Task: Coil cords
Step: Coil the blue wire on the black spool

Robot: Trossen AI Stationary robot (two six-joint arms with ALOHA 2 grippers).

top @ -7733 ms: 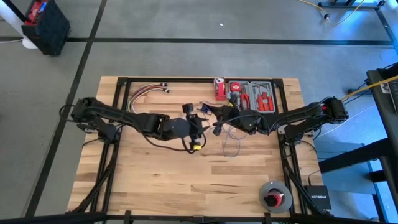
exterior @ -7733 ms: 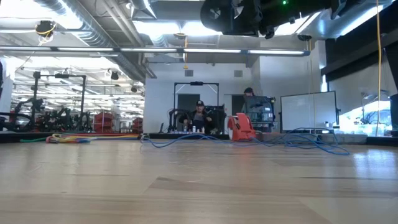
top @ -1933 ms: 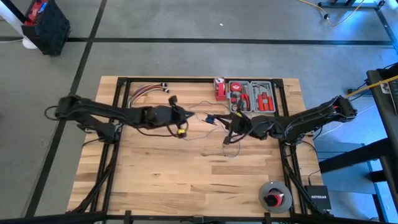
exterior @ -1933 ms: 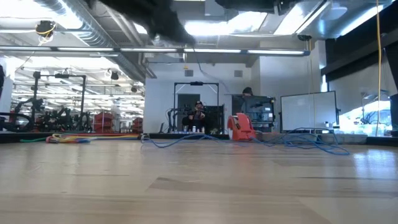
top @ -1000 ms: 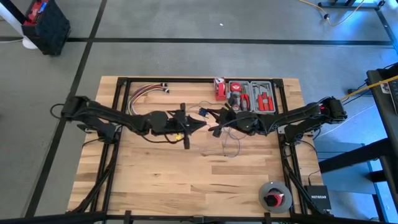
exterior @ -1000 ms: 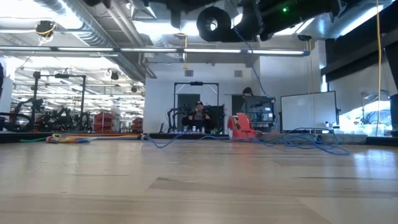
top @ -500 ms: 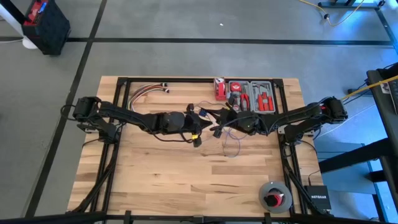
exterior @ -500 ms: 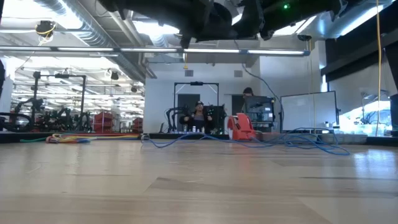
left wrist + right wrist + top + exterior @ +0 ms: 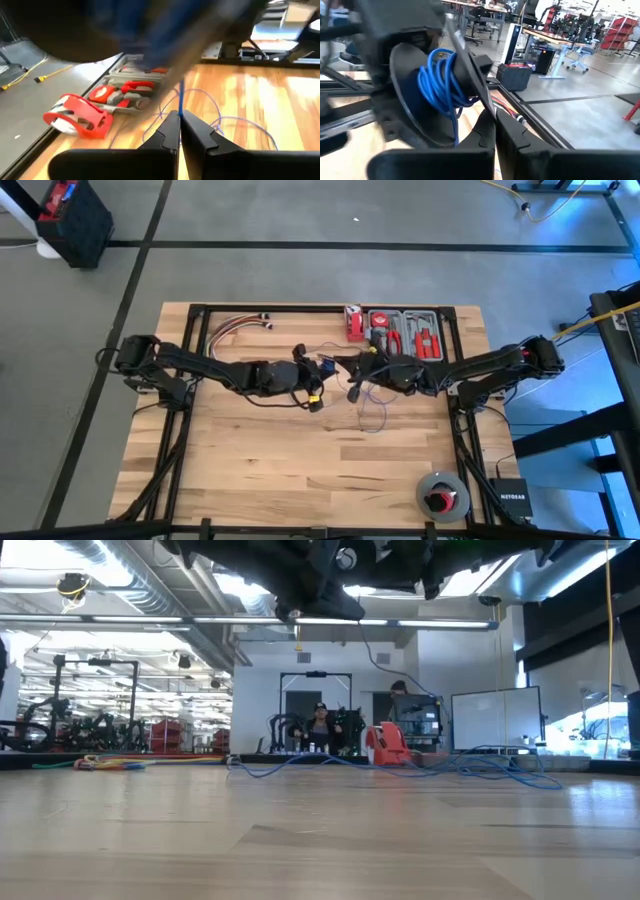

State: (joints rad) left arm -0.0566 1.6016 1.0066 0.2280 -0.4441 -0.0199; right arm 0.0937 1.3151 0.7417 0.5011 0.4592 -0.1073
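Your left gripper [image 9: 179, 131]: pinched shut on the blue cord [image 9: 179, 100] | right gripper [image 9: 494, 131]: fingers shut on the rim of the spool [image 9: 427, 95], holding it | both mid-table.

Only one word can be read. A small black box [image 9: 511, 500] sits at about 4 o'clock in the view from above, just off the corner of the wooden surface [image 9: 260, 460]. On top of the box are white letters that say "NETGEAR".

The red tape roll [image 9: 80, 116] and the tray of red tools [image 9: 131, 90] have no words clear enough to read. The signs and boards in the room behind, in the low view, are too far off to read.
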